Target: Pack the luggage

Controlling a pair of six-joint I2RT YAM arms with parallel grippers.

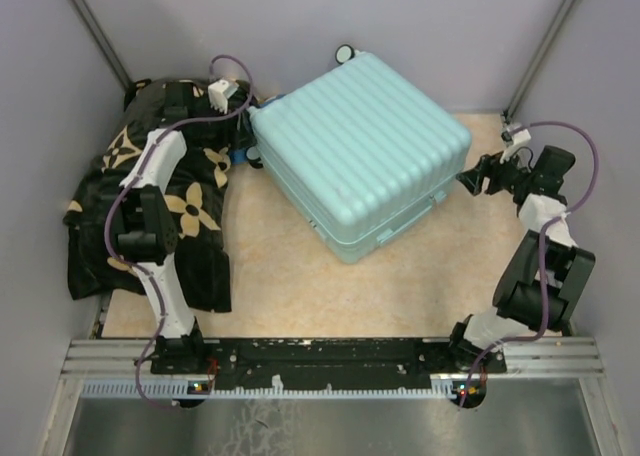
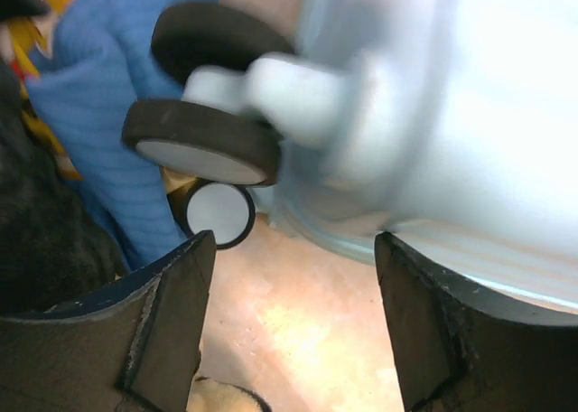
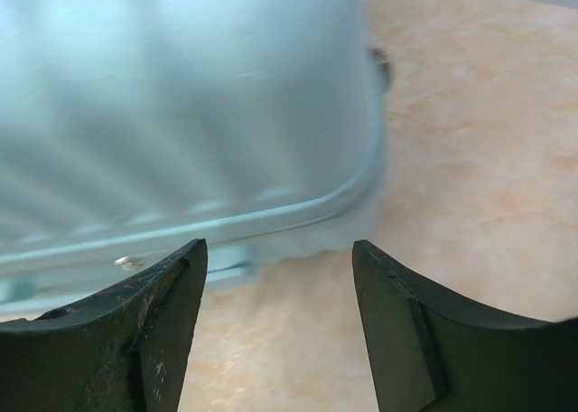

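Top view: luggage (image 1: 360, 146) closed. Left wrist: 3 wheels (image 2: 203, 145).

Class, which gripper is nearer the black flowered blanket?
Left. The left gripper sits by the blanket's edge, beside the suitcase's wheels; the right gripper is across the suitcase, at its opposite corner.

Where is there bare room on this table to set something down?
The widest bare patch of table lies between the suitcase, the flowered blanket and the arms' base rail. A smaller one lies between suitcase and right arm. The back-left corner is crowded.
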